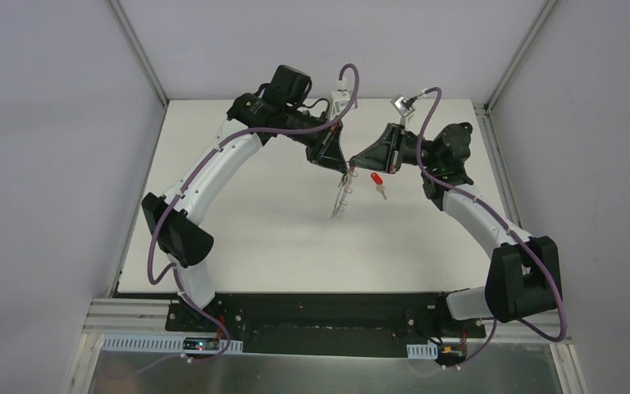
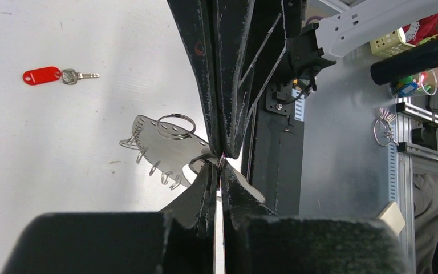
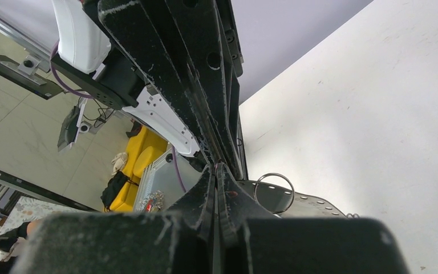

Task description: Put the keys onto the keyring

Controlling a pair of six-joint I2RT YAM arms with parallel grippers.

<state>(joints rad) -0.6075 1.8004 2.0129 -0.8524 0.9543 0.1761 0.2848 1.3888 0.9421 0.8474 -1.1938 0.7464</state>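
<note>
Holding the keyring (image 2: pixel 158 147): you have it tilted up on edge over the middle of the table (image 1: pixel 254 205), with its lower end well clear of the surface.
Left gripper (image 2: pixel 219 177): your fingers are pressed together on the keyring's edge.
Right gripper (image 3: pixel 215 171): its fingers are together too, pinching the same edge tip to tip with your left.
Wire loops (image 2: pixel 155 169): small silver ones in a row along one edge of the keyring.
Split ring (image 2: pixel 176 126): larger, lying against the keyring's face near your grip.
Red key (image 2: pixel 41 75): flat on the table just beside the keyring, toward the right edge, apart from both grippers.
</note>
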